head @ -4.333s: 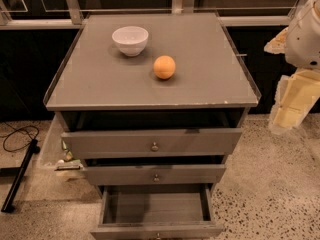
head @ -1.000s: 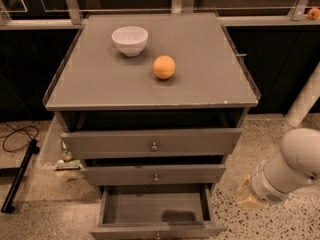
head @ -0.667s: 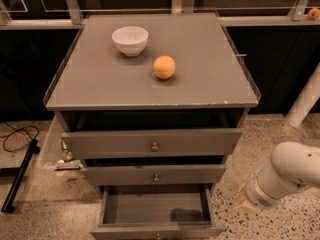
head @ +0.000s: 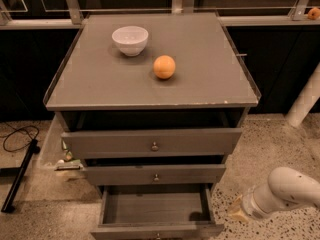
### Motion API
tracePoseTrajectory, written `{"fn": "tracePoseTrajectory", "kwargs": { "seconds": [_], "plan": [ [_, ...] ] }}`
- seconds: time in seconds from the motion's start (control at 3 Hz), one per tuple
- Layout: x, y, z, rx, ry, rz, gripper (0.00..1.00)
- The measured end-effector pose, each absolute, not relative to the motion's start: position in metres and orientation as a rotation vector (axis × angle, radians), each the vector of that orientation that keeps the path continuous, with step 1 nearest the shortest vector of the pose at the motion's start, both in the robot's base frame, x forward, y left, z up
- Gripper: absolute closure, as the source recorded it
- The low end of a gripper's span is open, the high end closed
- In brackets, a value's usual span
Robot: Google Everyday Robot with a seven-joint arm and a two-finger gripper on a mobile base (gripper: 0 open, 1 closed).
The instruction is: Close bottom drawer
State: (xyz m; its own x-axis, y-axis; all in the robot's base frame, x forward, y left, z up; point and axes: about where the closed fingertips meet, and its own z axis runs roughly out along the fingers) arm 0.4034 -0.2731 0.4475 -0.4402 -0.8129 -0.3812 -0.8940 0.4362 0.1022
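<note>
bottom drawer [head: 150, 208] pulled out | gripper [head: 239, 210] low, just right of it; grip state: cannot tell | should move squarely before drawer front, push straight in

A white bowl [head: 130, 39] sat at the upper left of the grey surface [head: 210, 79]. An orange [head: 164, 67] lay near it, to its lower right, the two apart. A small orange thing [head: 313, 13] showed in the frame's upper right corner. A black cable [head: 17, 136] curled at the left on the speckled floor [head: 265, 149]. My hand [head: 238, 210] hung at the lower right.
</note>
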Motion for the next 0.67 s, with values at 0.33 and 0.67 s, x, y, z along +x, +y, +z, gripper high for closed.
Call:
{"fn": "tracePoseTrajectory", "kwargs": {
  "seconds": [0.33, 0.67],
  "plan": [
    [0.406, -0.2793, 0.4182, -1.438, 2.384, 0.445, 1.0],
    [0.4061, -0.2701, 0.4247, -1.447, 2.238, 0.504, 1.0]
  ]
}}
